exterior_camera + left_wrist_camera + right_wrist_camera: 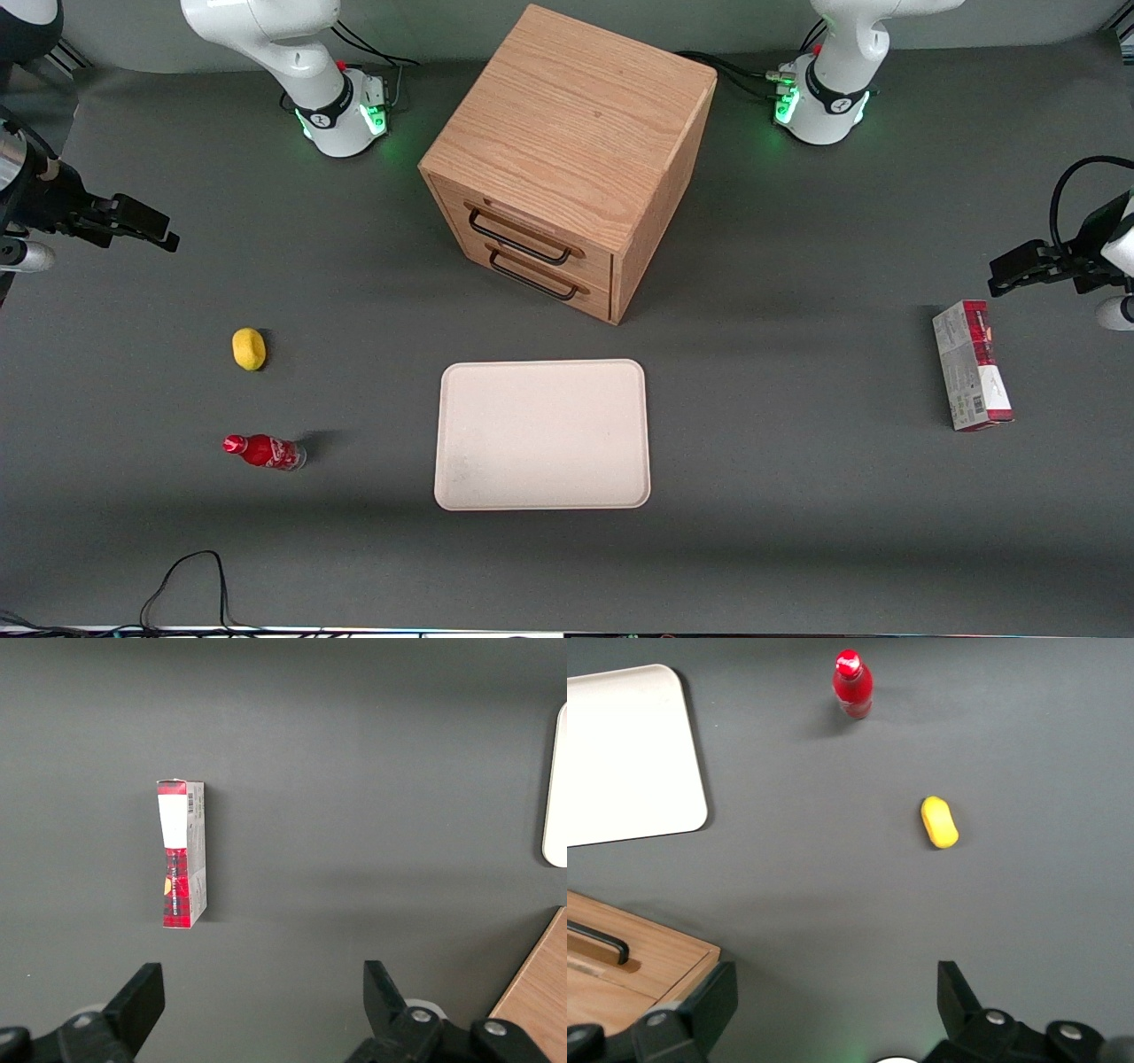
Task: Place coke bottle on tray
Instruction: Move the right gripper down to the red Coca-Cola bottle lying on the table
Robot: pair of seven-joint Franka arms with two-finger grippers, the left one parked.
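The coke bottle (264,451), small and red with a red cap, rests on the dark table mat near the working arm's end; it also shows in the right wrist view (853,682). The cream-white tray (542,434) lies flat mid-table with nothing on it, and one rounded corner of the tray (629,753) shows in the wrist view. My right gripper (146,226) hangs open above the mat, well apart from the bottle and farther from the front camera than it. Nothing sits between the gripper (837,992) fingers.
A yellow lemon (249,348) lies between the gripper and the bottle. A wooden two-drawer cabinet (567,159) stands farther from the front camera than the tray. A red-and-grey carton (971,365) lies toward the parked arm's end. A black cable (190,576) loops at the table's near edge.
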